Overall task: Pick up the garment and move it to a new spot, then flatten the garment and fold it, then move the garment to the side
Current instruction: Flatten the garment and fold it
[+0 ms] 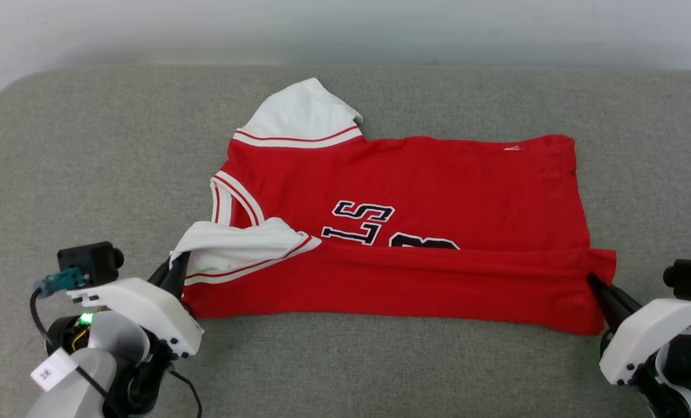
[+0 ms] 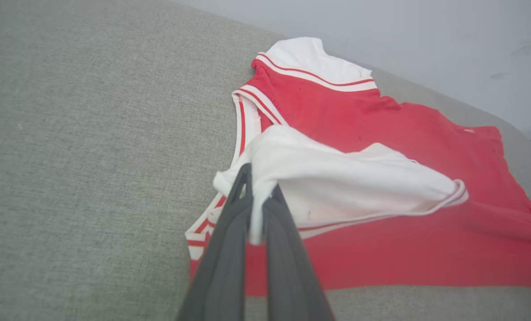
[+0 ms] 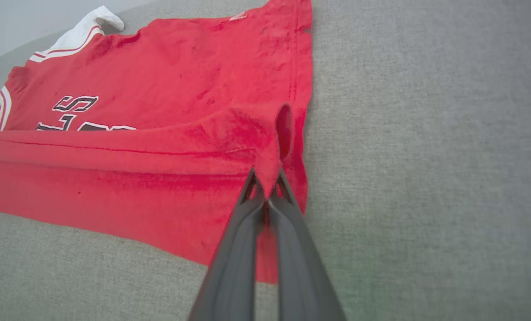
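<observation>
Grippers sat nearest: the left gripper (image 2: 260, 183) was pinched tight on the near white short sleeve (image 2: 336, 183), and the right gripper (image 3: 265, 185) was clamped on the red hem corner (image 3: 272, 162) of the red jersey-style T-shirt (image 1: 409, 174). The shirt lay spread sideways on the grey woven cushion (image 1: 90, 145). Its near long edge was turned over toward the middle, half covering the black white-outlined lettering (image 1: 362, 223). To fold well, both arms would probably need to carry that edge across together, level and taut, so the crease ran straight. The bunched sleeve looked likely to wrinkle unless laid flat before letting go. Farther back, the other white sleeve (image 1: 301, 113) stuck out past the far edge and would want tucking in.
</observation>
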